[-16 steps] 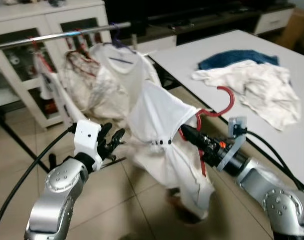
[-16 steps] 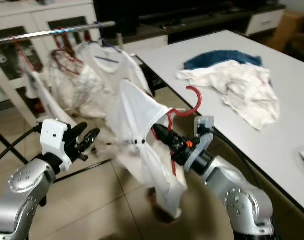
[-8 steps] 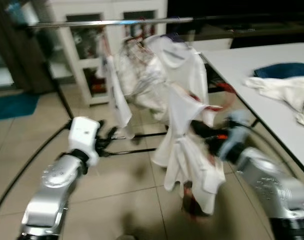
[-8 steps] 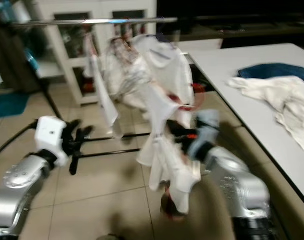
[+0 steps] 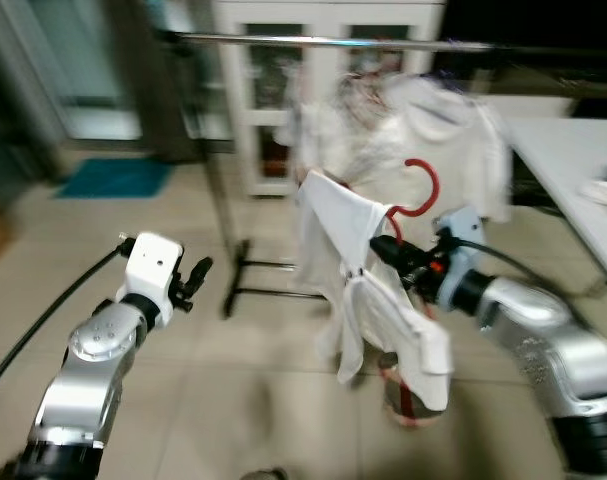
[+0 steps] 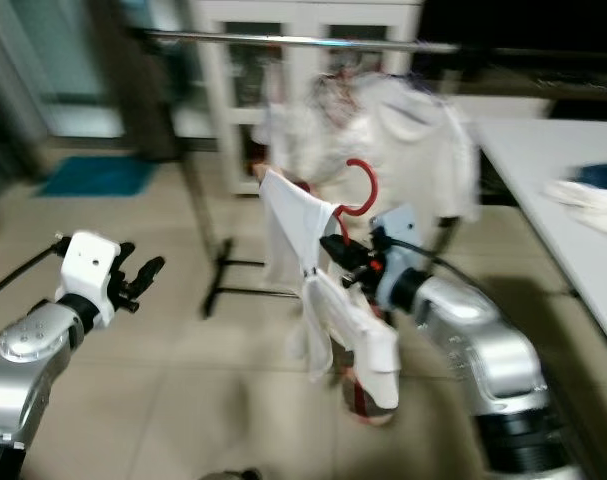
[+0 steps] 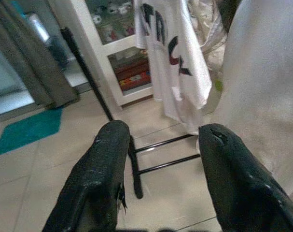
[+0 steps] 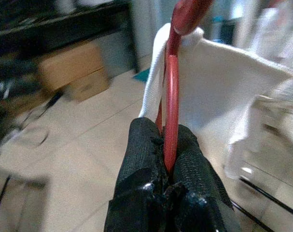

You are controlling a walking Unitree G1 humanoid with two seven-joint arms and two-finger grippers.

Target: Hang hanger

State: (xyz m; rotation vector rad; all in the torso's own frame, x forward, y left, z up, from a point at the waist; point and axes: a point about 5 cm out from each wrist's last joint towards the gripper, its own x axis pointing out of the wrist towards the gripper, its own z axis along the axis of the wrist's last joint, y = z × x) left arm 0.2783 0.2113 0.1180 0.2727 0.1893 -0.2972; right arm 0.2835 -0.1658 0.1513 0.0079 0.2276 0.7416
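My right gripper (image 5: 383, 248) is shut on a red hanger (image 5: 419, 190) that carries a white garment (image 5: 355, 270); the hook stands up above the fingers. In the right wrist view the two black fingers (image 8: 146, 154) pinch the red hanger (image 8: 171, 111) with white cloth (image 8: 218, 96) draped over it. A metal rail (image 5: 313, 41) runs across the top, holding several white garments (image 5: 433, 130). The hook is below the rail and in front of it. My left gripper (image 5: 195, 277) is held low over the floor on the left, open and holding nothing, as its fingers (image 7: 107, 159) show in the left wrist view.
The rack's black leg and foot (image 5: 245, 280) stand on the tiled floor between my arms. A white glass-door cabinet (image 5: 283, 90) is behind the rack. A white table (image 5: 583, 170) with cloth on it lies to the right. A teal mat (image 5: 113, 178) lies far left.
The view has swung left, bringing more floor and the rack's leg into sight. My right gripper still holds the hanger, now shifted a little at about the same height.
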